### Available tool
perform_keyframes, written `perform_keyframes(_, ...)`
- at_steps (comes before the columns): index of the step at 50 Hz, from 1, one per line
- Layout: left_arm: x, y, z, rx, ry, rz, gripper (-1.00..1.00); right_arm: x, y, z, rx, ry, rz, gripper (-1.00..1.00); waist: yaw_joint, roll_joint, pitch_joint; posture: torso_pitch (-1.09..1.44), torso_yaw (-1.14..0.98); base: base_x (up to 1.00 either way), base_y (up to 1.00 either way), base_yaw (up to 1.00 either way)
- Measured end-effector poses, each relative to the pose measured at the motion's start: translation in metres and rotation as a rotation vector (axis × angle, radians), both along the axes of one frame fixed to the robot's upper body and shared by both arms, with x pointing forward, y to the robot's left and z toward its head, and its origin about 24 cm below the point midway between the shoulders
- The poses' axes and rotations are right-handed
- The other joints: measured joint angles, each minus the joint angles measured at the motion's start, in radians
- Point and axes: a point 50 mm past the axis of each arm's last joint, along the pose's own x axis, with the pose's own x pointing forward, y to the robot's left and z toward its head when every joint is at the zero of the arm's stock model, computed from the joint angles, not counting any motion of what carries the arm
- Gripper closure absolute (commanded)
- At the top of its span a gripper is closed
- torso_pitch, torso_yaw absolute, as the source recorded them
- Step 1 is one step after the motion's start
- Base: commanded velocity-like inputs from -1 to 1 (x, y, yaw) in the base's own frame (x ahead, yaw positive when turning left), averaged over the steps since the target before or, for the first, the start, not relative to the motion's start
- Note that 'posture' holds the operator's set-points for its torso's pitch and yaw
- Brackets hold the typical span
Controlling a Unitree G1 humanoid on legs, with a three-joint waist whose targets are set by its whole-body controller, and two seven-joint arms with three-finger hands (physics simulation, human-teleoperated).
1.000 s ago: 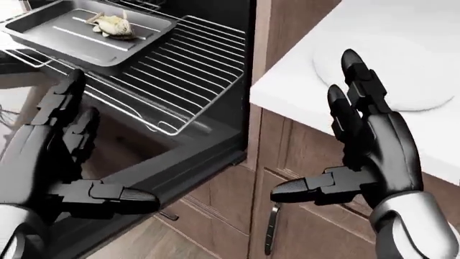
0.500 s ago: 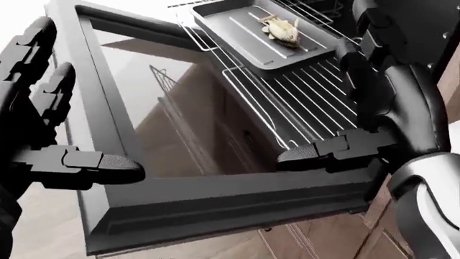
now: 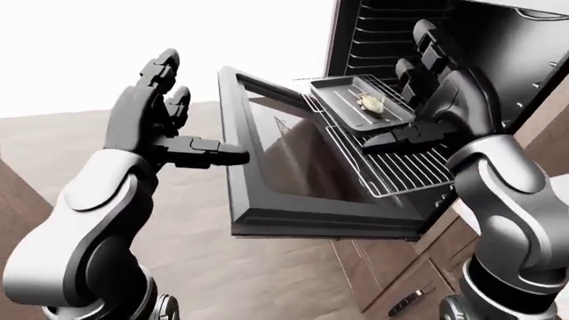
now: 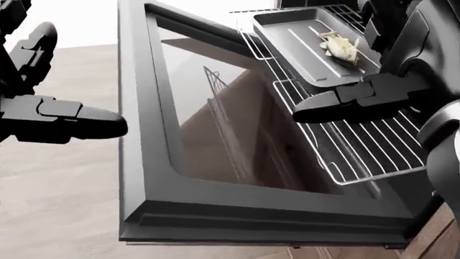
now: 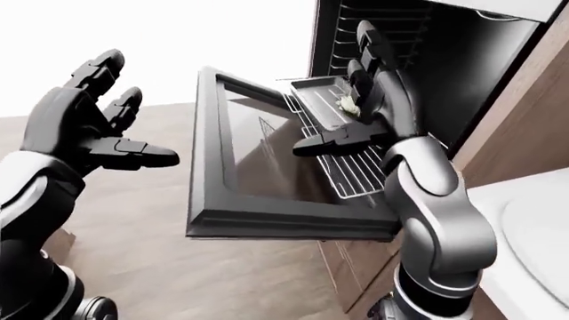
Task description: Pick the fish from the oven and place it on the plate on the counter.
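Observation:
The fish (image 4: 341, 47) lies in a grey baking tray (image 4: 291, 38) on the pulled-out wire rack (image 4: 366, 145) of the open oven. My right hand (image 3: 411, 93) is open, raised just right of the tray and above the rack, thumb pointing left, not touching the fish. My left hand (image 3: 182, 117) is open and empty, held up left of the lowered oven door (image 4: 140, 135). The white plate (image 5: 547, 243) lies on the white counter (image 5: 489, 200) at the right-eye view's bottom right.
The glass oven door juts out flat between my hands and fills the middle of the head view. The dark oven cavity (image 3: 498, 60) is at the upper right. Brown cabinet fronts with a handle (image 3: 405, 303) lie below it. Wooden floor (image 3: 107, 133) spreads to the left.
The whole picture has swung left: counter and plate have left the head view, and the oven door now fills it. Both hands stay open and empty.

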Motion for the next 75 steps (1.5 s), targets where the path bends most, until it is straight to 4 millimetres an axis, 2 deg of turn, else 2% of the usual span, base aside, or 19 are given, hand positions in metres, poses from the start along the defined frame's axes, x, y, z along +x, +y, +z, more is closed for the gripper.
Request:
perform_keyframes(5,0.0,0.001,0.004,0.008,-0.002,0.003,-1.0,0.002,0.006,0.002,-0.023,0.004,0.028,-1.0,0.032,-0.05,-0.001,0.0,0.0,0.52,-0.7,0.0)
perform_keyframes(8,0.0,0.003,0.005,0.009,-0.006,0.005,-1.0,0.002,0.008,0.002,-0.035,0.01,0.032,-1.0,0.029,-0.106,-0.009,0.0,0.0,0.52,-0.69,0.0)
perform_keyframes(10,0.0,0.0,-0.002,0.01,0.026,-0.019,-1.0,0.003,0.004,-0.003,-0.033,0.036,0.01,-1.0,0.012,-0.086,0.013,0.0,0.0,0.42,-0.28,0.0)
perform_keyframes(14,0.003,0.0,-0.005,0.01,0.047,-0.045,-1.0,0.006,0.003,-0.009,0.026,0.071,0.002,-1.0,0.0,-0.134,0.001,0.0,0.0,0.05,0.0,0.89)
perform_keyframes(19,0.0,0.003,-0.004,0.009,0.031,-0.04,-1.0,0.003,0.012,-0.008,-0.008,0.064,0.047,-1.0,0.022,-0.05,0.048,0.0,0.0,0.05,0.0,1.0)
perform_keyframes(25,-0.002,0.008,0.003,0.006,-0.011,-0.009,-1.0,-0.001,0.012,0.004,-0.027,0.005,0.049,-1.0,0.002,0.011,0.012,0.0,0.0,0.06,0.0,1.0)
perform_keyframes(27,-0.003,0.008,0.003,0.006,-0.013,-0.009,-1.0,0.0,0.013,0.003,-0.023,0.016,0.055,-1.0,0.002,0.004,0.027,0.0,0.0,0.05,0.0,1.0)
perform_keyframes(29,-0.001,0.011,-0.003,0.002,0.027,0.001,-1.0,0.004,0.015,-0.002,-0.027,0.055,0.07,-1.0,0.004,0.022,0.03,0.0,0.0,0.05,0.0,1.0)
perform_keyframes(33,-0.002,0.013,-0.002,0.007,0.024,0.022,-1.0,0.005,0.014,0.0,-0.031,0.062,0.078,-1.0,0.0,-0.007,0.016,0.0,0.0,0.05,0.09,0.5)
perform_keyframes(39,-0.001,0.007,0.002,0.016,0.012,0.006,-1.0,0.005,0.007,0.009,-0.026,0.029,0.044,-1.0,-0.024,-0.056,0.039,0.0,0.0,0.35,-0.01,0.0)
perform_keyframes(42,-0.002,0.003,0.008,0.02,-0.01,-0.018,-1.0,0.007,0.006,0.012,0.015,0.019,0.027,-1.0,-0.024,-0.103,0.006,0.0,0.0,0.49,0.0,0.0)
perform_keyframes(45,-0.005,-0.001,0.002,0.028,-0.001,-0.053,-1.0,0.003,0.004,0.013,-0.015,-0.001,0.012,-1.0,-0.029,-0.078,0.02,0.0,0.0,0.5,0.0,0.0)
perform_keyframes(53,-0.005,0.0,0.012,0.033,-0.035,-0.046,-1.0,0.009,-0.002,0.006,0.002,0.016,-0.007,-1.0,-0.044,0.022,-0.002,0.0,0.0,0.3,0.0,0.54)
perform_keyframes(55,-0.003,0.004,0.005,0.024,0.004,-0.029,-1.0,0.013,0.003,-0.002,0.002,0.062,0.012,-1.0,-0.017,0.016,0.029,0.0,0.0,0.2,0.0,1.0)
perform_keyframes(58,-0.002,0.018,0.001,0.014,0.033,0.047,-1.0,0.017,0.017,-0.004,-0.019,0.096,0.087,-1.0,0.002,0.013,0.022,0.0,0.0,0.1,0.0,0.16)
perform_keyframes(61,-0.004,0.017,0.01,0.014,-0.014,0.055,-1.0,0.012,0.013,0.009,-0.022,0.034,0.079,-1.0,-0.016,-0.011,0.044,0.0,0.0,0.09,-0.01,0.0)
perform_keyframes(67,-0.004,0.012,0.014,0.022,-0.007,0.011,-1.0,0.011,0.0,0.016,-0.022,0.009,0.003,-1.0,-0.015,-0.033,0.009,0.0,0.0,0.45,-0.13,0.0)
perform_keyframes(70,-0.008,0.013,0.023,0.025,-0.059,0.011,-1.0,0.008,0.0,0.026,-0.035,-0.026,0.007,-1.0,-0.012,-0.069,-0.01,0.0,0.0,0.45,-0.06,0.0)
perform_keyframes(75,-0.004,0.007,0.012,0.032,0.012,-0.039,-1.0,0.015,-0.007,0.019,-0.042,0.032,-0.033,-1.0,-0.034,-0.076,0.009,0.0,0.0,0.28,0.0,0.0)
